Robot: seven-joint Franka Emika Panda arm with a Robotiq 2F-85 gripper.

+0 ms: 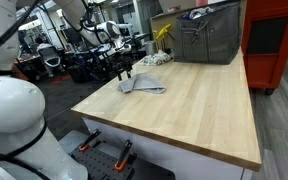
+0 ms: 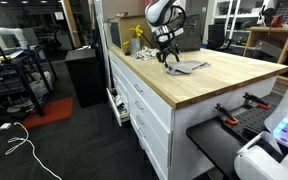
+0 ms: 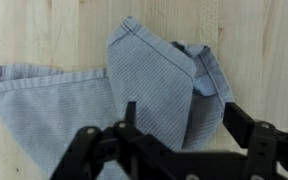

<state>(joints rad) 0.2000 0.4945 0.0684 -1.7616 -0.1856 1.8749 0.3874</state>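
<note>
While poised over the broad pale wooden tabletop (image 1: pixel 194 105), centre above the crumpled grey-blue woven cloth (image 3: pixel 149 85) lying near its edge; lower straight down, black fingers (image 3: pixel 252 135) spread wide and empty, straddling the raised fold before pinching.

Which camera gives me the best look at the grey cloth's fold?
The wrist view: the grey cloth fills the frame, with its folded corner and hem clear. In both exterior views it is only a small grey patch by the gripper.
</note>
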